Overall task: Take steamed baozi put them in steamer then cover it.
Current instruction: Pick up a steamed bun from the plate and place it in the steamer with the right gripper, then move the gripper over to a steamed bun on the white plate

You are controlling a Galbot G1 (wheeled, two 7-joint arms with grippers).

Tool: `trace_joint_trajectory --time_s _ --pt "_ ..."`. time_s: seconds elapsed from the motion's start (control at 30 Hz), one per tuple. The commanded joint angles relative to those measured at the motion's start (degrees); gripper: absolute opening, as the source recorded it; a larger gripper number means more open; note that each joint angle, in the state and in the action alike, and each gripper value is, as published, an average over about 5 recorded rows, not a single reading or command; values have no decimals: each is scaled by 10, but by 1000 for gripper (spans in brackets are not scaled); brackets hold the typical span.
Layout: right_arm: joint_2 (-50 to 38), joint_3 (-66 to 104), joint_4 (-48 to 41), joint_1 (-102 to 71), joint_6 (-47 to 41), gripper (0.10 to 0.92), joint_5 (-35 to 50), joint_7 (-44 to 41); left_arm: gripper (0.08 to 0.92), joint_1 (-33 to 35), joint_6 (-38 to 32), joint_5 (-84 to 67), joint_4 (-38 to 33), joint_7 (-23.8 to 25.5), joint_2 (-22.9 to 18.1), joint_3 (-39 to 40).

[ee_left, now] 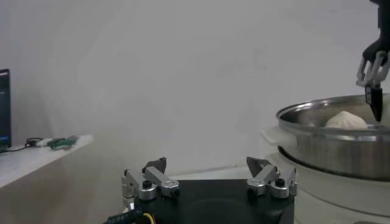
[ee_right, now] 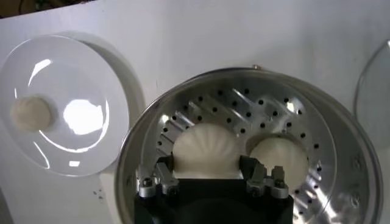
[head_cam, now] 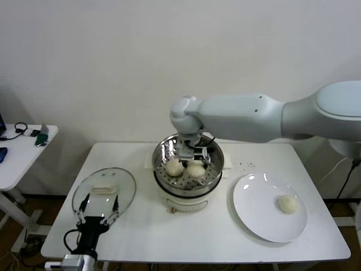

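A: Right gripper (ee_right: 207,173) is down inside the steamer (head_cam: 189,169), fingers slightly parted around a baozi (ee_right: 207,146) resting on the perforated tray.

B: Second bun (ee_right: 281,155) sits beside it. One more (head_cam: 287,204) waits on the white plate (head_cam: 254,209).

A: Cover (head_cam: 104,192) lies flat on the surface (head_cam: 186,231), left gripper (head_cam: 99,204) wide open over it.

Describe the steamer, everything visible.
The steamer is a round, shiny steel pot on a cream-white base, standing upright mid-table between the glass cover and the white plate. Its lid is off. Inside is a perforated metal tray with two baozi lying side by side. The right hand hangs inside the rim, its fingers either side of one bun. A small tab pokes out at the base front.
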Motion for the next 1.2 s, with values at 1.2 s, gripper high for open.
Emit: trace_joint_trajectory --time_s 1.2 --pt "-272 -122 69 160 -251 823 240 100 823 -7 -2 -7 6 2 6 0"
